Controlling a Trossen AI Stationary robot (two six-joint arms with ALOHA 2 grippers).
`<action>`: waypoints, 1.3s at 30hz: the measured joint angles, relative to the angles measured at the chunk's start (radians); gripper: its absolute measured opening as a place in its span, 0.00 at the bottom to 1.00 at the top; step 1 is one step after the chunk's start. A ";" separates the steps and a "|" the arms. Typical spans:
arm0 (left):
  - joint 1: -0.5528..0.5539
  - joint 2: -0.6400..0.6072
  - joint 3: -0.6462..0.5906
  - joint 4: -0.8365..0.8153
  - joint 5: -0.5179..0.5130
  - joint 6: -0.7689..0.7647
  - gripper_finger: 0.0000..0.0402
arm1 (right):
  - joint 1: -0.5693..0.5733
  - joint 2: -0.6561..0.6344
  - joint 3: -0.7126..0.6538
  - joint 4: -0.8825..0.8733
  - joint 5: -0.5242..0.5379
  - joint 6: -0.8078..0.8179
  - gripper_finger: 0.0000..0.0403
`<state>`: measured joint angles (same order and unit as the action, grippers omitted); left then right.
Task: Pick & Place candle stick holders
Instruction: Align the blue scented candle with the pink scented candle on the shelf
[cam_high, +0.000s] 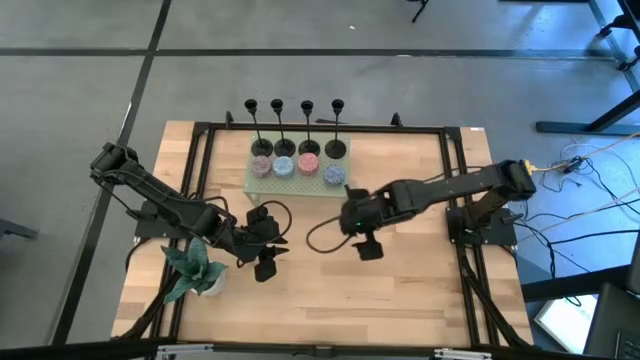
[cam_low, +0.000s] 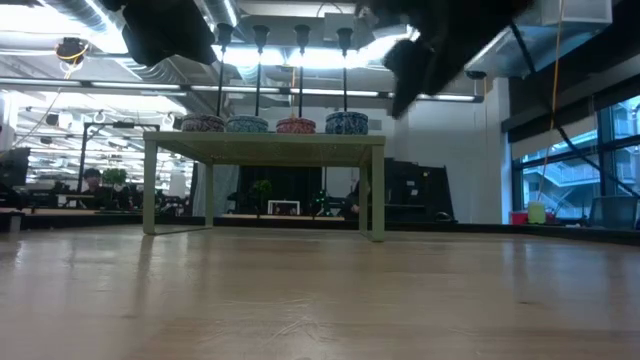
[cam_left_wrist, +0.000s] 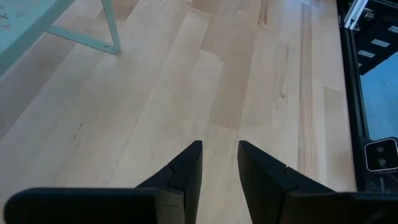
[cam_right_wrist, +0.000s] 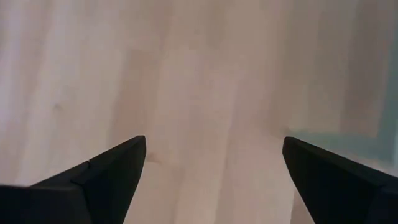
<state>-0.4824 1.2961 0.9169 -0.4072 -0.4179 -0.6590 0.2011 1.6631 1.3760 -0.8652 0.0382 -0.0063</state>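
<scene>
Your left gripper (cam_high: 268, 262) hangs narrowly parted and empty, your right gripper (cam_high: 366, 243) wide apart, candle stick holders (cam_high: 292, 108) at twelve o'clock.

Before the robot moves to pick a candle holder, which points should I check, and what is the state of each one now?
1. Four candle holders upright in a row on the small green stand: ok.
2. Right gripper wide open, nothing between its fingers: ok.
3. Left gripper holds nothing, narrow gap only: not ok for grasping yet.
4. Both grippers over bare table, away from the stand: ok.
5. Potted plant close beside the left arm: not ok, watch it.
6. Candles in front of the holders may block approach: cannot tell.
</scene>
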 joint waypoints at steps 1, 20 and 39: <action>0.000 0.000 0.000 0.000 0.000 0.000 0.24 | 0.000 -0.026 -0.053 0.027 0.023 0.023 0.95; 0.000 0.000 0.000 0.046 -0.063 0.189 0.24 | 0.000 -0.296 -0.559 0.840 0.052 0.106 0.95; 0.047 0.000 0.000 0.045 -0.334 0.323 0.21 | -0.002 -0.170 -0.581 1.173 0.127 0.211 0.64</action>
<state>-0.4354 1.2957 0.9165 -0.3625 -0.7518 -0.3365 0.1994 1.4931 0.7952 0.3079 0.1654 0.2048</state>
